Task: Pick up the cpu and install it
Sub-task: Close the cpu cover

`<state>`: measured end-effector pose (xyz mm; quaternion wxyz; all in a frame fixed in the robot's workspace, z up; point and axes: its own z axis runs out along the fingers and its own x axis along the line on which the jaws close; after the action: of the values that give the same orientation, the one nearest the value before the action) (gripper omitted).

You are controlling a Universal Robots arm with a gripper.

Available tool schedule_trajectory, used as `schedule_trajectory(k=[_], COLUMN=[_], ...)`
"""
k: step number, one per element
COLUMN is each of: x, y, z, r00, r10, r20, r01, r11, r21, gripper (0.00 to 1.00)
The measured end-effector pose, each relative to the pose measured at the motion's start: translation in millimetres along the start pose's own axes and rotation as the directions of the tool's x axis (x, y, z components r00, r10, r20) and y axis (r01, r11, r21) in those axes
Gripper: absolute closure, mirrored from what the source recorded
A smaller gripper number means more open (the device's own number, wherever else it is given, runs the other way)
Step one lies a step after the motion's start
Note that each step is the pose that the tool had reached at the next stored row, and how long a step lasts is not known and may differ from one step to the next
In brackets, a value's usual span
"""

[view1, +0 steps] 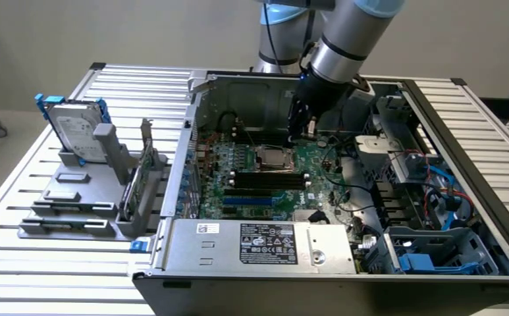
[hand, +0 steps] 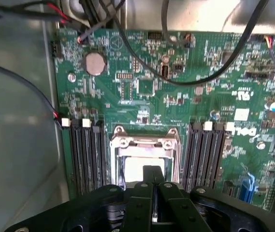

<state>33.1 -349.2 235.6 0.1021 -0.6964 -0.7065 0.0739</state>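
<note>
UR arm reaches down into the open PC case, which sits on the slatted bench. The tool hangs low over the green mobo, just on the far side of the CPU socket. Its fingers look pinched right together w/ nothing between them, so it's not carrying anything. The cpu lies flat in the socket, dull silvery top showing inside the metal frame, w/ black RAM slots on both sides. In the wrist view the fingertips overlap the cpu's edge, but I can't tell if they're actually touching it or just above. Coin cell is farther out on the board. Over at the exterior view's left, well apart from the case, a hard drive w/ blue brackets stands upright in a grey holder on the bench. PSU fills the case's near edge.
</note>
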Motion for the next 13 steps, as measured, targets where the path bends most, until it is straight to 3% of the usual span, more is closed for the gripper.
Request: schedule_trajectory(k=[2, 5, 10, 13], x=[-0.4, -0.6, -0.6, -0.7], y=[-3.5, -11.8, -25.8, -30.2], z=[1.4, 5.0, 11.4, 15.4], r00=[1.0, 1.0, 1.0, 1.0], r10=[0.001, 0.002, 0.002, 0.003], r20=[-0.0002, -0.0007, -0.0011, -0.0011], r01=[-0.001, -0.001, -0.002, -0.002], r11=[0.9998, 0.9993, 0.9983, 0.9979], r21=[0.0182, 0.0365, 0.0582, 0.0641], gripper=[0.89, 0.89, 0.89, 0.89])
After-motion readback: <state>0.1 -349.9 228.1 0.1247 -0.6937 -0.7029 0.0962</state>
